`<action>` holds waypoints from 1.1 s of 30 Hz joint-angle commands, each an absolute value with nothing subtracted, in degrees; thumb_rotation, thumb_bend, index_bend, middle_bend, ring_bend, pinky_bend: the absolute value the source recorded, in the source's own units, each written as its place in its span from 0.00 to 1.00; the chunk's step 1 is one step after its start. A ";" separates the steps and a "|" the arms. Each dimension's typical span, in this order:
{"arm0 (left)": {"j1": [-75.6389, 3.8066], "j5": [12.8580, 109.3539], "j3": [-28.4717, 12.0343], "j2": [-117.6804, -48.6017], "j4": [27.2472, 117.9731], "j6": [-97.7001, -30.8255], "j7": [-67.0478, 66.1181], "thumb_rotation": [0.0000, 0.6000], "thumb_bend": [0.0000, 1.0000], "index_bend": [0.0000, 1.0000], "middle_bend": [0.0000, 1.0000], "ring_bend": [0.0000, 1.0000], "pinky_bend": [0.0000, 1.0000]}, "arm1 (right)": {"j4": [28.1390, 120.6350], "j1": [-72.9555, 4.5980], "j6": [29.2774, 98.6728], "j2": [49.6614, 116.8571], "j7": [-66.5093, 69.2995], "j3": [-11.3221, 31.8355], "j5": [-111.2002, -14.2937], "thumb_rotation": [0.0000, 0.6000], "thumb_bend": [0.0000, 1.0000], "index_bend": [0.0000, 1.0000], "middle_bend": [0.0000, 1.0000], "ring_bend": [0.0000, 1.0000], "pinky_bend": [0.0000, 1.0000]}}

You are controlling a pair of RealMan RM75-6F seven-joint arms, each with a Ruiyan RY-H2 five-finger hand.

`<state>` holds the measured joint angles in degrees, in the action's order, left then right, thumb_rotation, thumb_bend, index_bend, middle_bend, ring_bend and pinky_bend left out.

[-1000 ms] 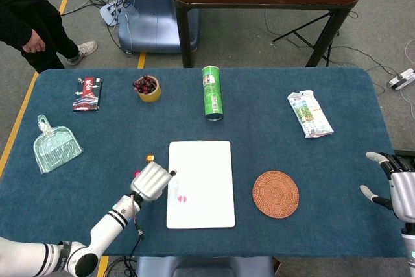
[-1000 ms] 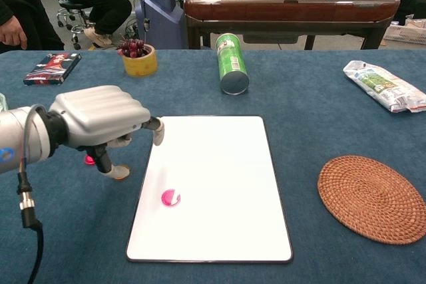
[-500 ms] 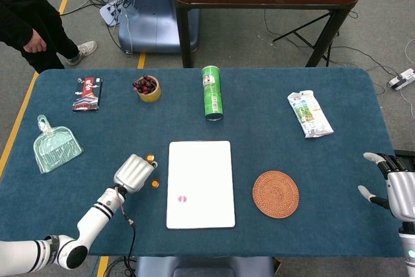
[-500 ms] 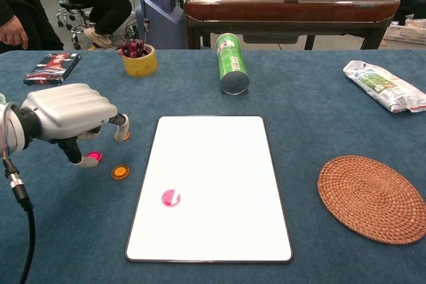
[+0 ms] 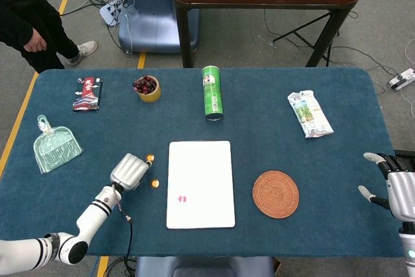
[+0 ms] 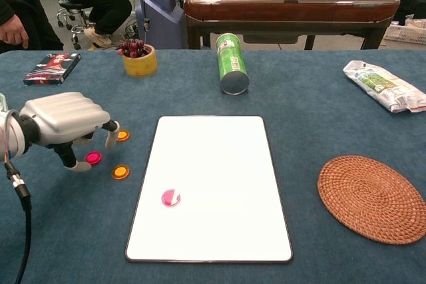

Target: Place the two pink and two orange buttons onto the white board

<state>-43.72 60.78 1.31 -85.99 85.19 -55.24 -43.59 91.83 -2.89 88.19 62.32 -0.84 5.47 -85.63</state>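
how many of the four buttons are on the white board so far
One of four. A pink button lies on the white board. The left hand hovers over the second pink button on the cloth, its fingers curled around nothing visible. Both orange buttons sit off the board's left edge. The right hand waits at the table's right edge, holding nothing.

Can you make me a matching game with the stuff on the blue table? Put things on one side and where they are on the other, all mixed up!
Things:
1. pink button
2. green can
3. woven coaster
4. yellow cup of cherries

Places:
A. right of the white board, on the cloth
B. lying on the white board
C. far side of the table, left of the can
D. just beyond the board's far edge

Pairs: 1-B, 2-D, 3-A, 4-C
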 commanded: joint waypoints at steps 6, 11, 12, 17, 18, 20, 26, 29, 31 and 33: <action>-43.47 59.80 0.62 -86.03 84.13 -54.72 -42.55 1.00 0.25 0.53 1.00 1.00 1.00 | 91.84 -2.97 88.03 62.36 -0.99 5.45 -85.61 1.00 0.06 0.29 0.33 0.29 0.54; -43.29 59.94 0.70 -86.07 84.14 -54.49 -42.10 1.00 0.25 0.54 1.00 1.00 1.00 | 91.88 -2.99 87.97 62.41 -1.11 5.44 -85.57 1.00 0.06 0.29 0.33 0.29 0.54; -43.29 60.02 0.68 -86.09 84.17 -54.47 -42.03 1.00 0.25 0.54 1.00 1.00 1.00 | 91.89 -3.00 87.93 62.42 -1.16 5.43 -85.56 1.00 0.06 0.29 0.33 0.29 0.54; -43.45 59.63 0.53 -86.26 84.34 -54.25 -42.51 1.00 0.25 0.54 1.00 1.00 1.00 | 91.95 -3.04 87.84 62.46 -1.35 5.39 -85.56 1.00 0.06 0.29 0.33 0.29 0.54; -43.46 59.52 0.45 -86.31 84.40 -54.26 -42.56 1.00 0.25 0.55 1.00 1.00 1.00 | 91.96 -3.04 87.86 62.44 -1.33 5.40 -85.56 1.00 0.06 0.29 0.33 0.29 0.54; -43.49 59.20 0.44 -86.41 84.33 -54.11 -42.71 1.00 0.25 0.55 1.00 1.00 1.00 | 91.99 -2.99 87.96 62.39 -1.23 5.43 -85.56 1.00 0.06 0.29 0.33 0.29 0.54; -43.60 58.89 0.52 -86.79 83.57 -53.84 -43.09 1.00 0.25 0.55 1.00 1.00 1.00 | 91.92 -2.90 88.16 62.26 -0.87 5.47 -85.58 1.00 0.06 0.29 0.33 0.29 0.54; -43.57 58.80 0.47 -86.90 83.28 -53.84 -43.00 1.00 0.25 0.55 1.00 1.00 1.00 | 91.89 -2.90 88.15 62.24 -0.82 5.47 -85.59 1.00 0.06 0.29 0.33 0.29 0.54; -43.54 58.72 0.39 -86.96 83.16 -53.85 -42.85 1.00 0.25 0.56 1.00 1.00 1.00 | 91.89 -2.92 88.10 62.23 -0.82 5.46 -85.59 1.00 0.06 0.29 0.33 0.29 0.54; -43.46 58.62 0.26 -87.01 83.10 -53.86 -42.51 1.00 0.25 0.56 1.00 1.00 1.00 | 91.87 -2.93 88.08 62.25 -0.84 5.46 -85.58 1.00 0.06 0.29 0.33 0.29 0.54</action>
<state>-43.50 58.66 0.31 -86.98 83.12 -53.86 -42.61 91.87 -2.93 88.07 62.26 -0.84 5.46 -85.58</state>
